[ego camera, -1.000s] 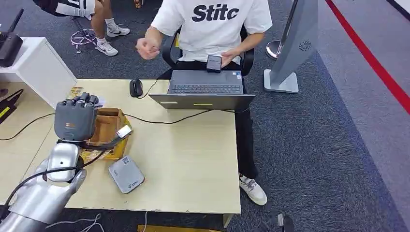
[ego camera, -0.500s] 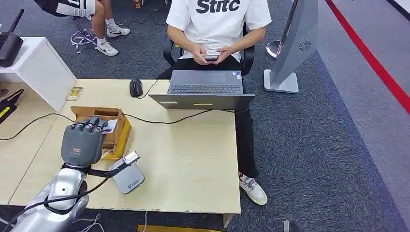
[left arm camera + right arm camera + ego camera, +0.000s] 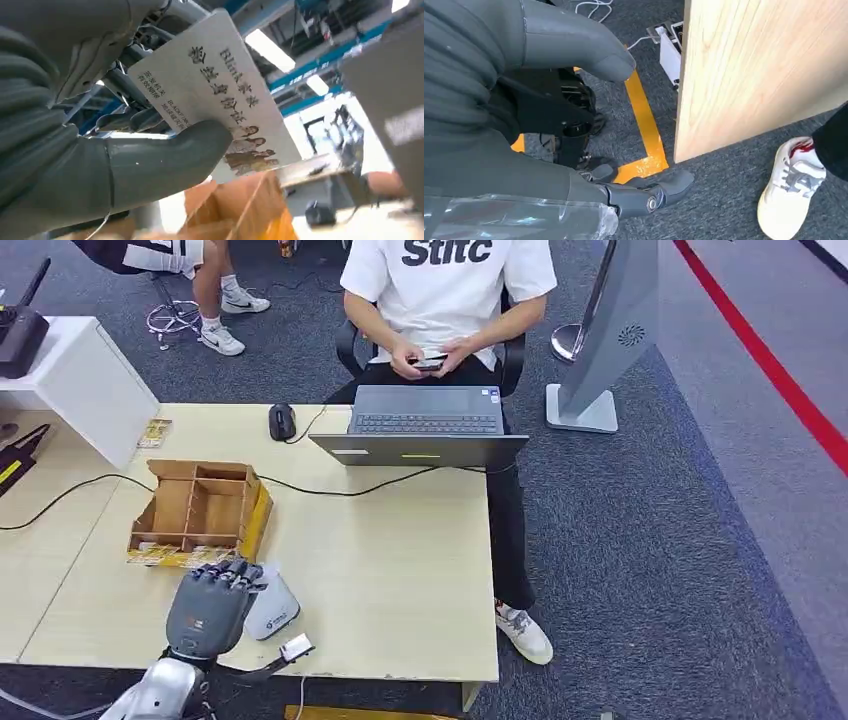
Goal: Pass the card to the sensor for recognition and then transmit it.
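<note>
- Since a second ago my left hand has drawn back from the cardboard box toward the near table edge, and it now sits over the grey sensor.
- Left hand, state: the left wrist view shows the card pinched between the thick thumb and the darker fingers behind it. The printed face carries dark characters and a small picture of people.
- Card, position: in the head view it is hidden under the back of my hand, so I cannot tell whether it touches the sensor or hangs above it.
- Sensor: lies flat on the table, near the front edge, partly covered by my hand; its right part with a small logo stays visible.
- Box: open, divided into compartments, standing on the table just beyond my hand and apart from it.
- Right hand: hangs beside the table's wooden side panel, over grey carpet with an orange tape line. Fingers are apart and nothing is in them.
- Person: seated at the far side of the table in a white shirt, both hands now on a phone; a second ago one arm was raised.
- Laptop: open on the far edge in front of the person, with a mouse to its left and a cable running across the table.
- A white shoe is near the panel in the right wrist view.
</note>
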`<state>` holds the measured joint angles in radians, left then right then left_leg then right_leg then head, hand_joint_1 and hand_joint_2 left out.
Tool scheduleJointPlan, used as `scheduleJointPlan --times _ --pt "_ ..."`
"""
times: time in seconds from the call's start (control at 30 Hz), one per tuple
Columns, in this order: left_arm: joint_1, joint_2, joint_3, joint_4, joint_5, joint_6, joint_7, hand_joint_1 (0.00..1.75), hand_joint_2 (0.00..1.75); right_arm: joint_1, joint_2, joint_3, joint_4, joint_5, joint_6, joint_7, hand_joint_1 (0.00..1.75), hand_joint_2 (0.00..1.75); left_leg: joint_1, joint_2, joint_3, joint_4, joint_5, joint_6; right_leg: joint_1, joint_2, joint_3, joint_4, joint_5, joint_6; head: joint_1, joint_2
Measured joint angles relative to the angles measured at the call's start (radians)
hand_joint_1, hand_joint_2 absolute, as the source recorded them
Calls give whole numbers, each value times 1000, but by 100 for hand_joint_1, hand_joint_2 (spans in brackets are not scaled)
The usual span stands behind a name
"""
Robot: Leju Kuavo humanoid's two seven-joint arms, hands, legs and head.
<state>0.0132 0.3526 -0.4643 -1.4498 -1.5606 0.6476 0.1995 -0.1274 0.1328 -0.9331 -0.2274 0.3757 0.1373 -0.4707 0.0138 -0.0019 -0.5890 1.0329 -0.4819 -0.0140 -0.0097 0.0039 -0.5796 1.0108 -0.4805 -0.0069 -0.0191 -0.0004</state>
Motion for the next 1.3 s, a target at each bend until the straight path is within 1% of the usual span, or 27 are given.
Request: scheduleJointPlan --times 0.07,0.13,0.27,0.37,0.5,0.77,0.87,1.0,1.07,1.17,1.23,1.3 --pt "10 -27 12 49 0 26 -21 175 175 1 0 -4 0 2 0 -1 0 175 0 0 0 0 0 0 0 0 0 0 0 0 0 0" --pt "18 -50 19 84 0 33 -36 175 175 1 0 -10 0 2 0 -3 0 175 0 0 0 0 0 0 0 0 0 0 0 0 0 0" --pt "20 -78 31 128 0 36 -50 175 175 2 0 -13 0 4 0 -5 0 175 0 0 0 0 0 0 0 0 0 0 0 0 0 0" --pt "20 -93 31 157 0 33 -52 175 175 2 0 -15 0 5 1 -5 0 175 0 0 0 0 0 0 0 0 0 0 0 0 0 0" --pt "19 -114 33 224 0 36 -61 175 175 2 0 -17 0 11 2 -5 0 175 0 0 0 0 0 0 0 0 0 0 0 0 0 0" --pt "4 -139 60 301 0 58 -76 175 175 2 0 -18 0 16 3 -5 0 175 0 0 0 0 0 0 0 0 1 0 0 0 0 0" --pt "-2 -142 68 321 0 59 -76 175 175 2 0 -18 0 20 3 -5 0 175 0 0 1 0 0 0 0 0 1 0 0 0 0 0" --pt "-24 -132 68 321 0 60 -12 175 175 0 0 -18 0 35 3 -2 0 175 1 0 1 0 0 0 0 0 1 0 0 0 0 0" --pt "-40 -113 65 301 0 44 19 175 175 -1 0 -18 0 44 2 5 0 175 1 0 1 0 1 0 0 0 1 0 0 0 0 0" --pt "-64 -92 59 264 0 10 30 175 175 -6 0 -18 0 51 0 8 0 175 1 -1 1 0 1 -1 0 0 1 1 0 0 0 0" --pt "-74 -85 56 245 0 2 31 175 175 -8 0 -18 0 51 0 8 0 175 1 0 1 0 1 -1 0 0 1 1 0 0 0 0" --pt "-86 -70 49 223 0 4 54 175 175 -10 0 -17 0 56 0 10 0 175 1 0 1 0 1 -1 0 0 0 1 0 0 0 0"
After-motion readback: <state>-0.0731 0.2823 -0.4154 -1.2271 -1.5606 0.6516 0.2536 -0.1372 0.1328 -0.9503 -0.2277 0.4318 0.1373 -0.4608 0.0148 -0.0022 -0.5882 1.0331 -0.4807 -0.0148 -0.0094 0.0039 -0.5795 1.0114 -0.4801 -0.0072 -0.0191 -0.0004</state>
